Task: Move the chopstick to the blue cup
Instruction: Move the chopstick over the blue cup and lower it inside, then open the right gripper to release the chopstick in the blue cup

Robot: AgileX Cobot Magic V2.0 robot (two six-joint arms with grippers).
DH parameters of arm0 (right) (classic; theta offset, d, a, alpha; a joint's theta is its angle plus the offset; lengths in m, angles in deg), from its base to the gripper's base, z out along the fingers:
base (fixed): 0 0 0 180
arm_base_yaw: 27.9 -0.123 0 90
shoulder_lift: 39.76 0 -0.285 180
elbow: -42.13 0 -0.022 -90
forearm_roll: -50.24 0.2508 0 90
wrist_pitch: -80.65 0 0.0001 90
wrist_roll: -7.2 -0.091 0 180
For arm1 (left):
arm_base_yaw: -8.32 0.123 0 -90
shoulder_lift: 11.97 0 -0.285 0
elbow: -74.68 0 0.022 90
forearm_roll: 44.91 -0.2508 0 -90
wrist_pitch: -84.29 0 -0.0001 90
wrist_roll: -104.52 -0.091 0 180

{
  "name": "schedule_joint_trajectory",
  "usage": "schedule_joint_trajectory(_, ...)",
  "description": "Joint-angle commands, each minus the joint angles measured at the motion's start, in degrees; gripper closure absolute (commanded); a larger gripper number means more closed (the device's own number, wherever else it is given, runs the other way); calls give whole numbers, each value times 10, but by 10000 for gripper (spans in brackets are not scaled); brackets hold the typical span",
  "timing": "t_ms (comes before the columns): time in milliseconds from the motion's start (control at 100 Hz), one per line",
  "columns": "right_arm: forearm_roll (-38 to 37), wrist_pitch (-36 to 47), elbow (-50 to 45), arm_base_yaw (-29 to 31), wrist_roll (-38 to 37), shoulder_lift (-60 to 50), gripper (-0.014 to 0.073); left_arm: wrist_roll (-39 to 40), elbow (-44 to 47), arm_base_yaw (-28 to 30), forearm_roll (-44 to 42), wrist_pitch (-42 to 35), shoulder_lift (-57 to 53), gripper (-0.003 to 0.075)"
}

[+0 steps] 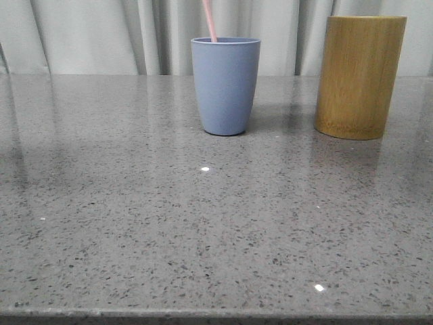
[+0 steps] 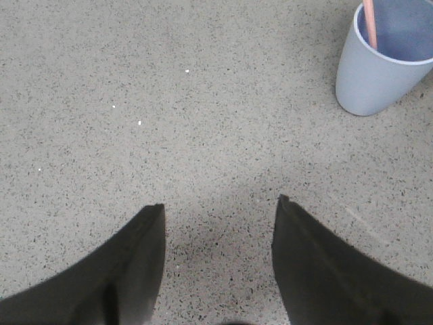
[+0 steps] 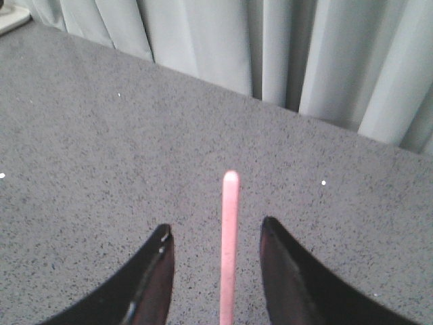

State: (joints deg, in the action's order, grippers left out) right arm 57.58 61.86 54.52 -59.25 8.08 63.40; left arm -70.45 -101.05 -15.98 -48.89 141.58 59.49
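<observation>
The blue cup (image 1: pixel 225 85) stands upright at the back middle of the table. One pale pink chopstick (image 1: pixel 210 20) stands in it, leaning left, its upper end running out of the top of the front view. In the left wrist view the cup (image 2: pixel 375 74) holds the chopstick (image 2: pixel 369 24) against its rim. My left gripper (image 2: pixel 220 203) is open and empty over bare table, apart from the cup. My right gripper (image 3: pixel 215 225) is open, and the chopstick (image 3: pixel 230 223) runs between its fingers with a gap on each side. Neither gripper shows in the front view.
A taller yellow-brown bamboo cylinder (image 1: pixel 359 76) stands to the right of the blue cup. Pale curtains (image 1: pixel 101 34) hang behind the grey speckled table (image 1: pixel 203 237). The table's front edge shows at the bottom of the front view.
</observation>
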Motion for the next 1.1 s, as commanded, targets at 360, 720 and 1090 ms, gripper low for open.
schedule_joint_trajectory(360, -31, 17, -38, 2, 7, -154, 265, 8, 36, 2, -4, -127, -86, 365)
schedule_joint_trajectory(720, -49, 67, -206, 6, 7, -307, 265, 23, 117, 2, -13, -137, -170, 365)
schedule_joint_trajectory(1090, -48, 80, -356, 97, 7, -465, 265, 67, 200, 2, -71, -137, -271, 365)
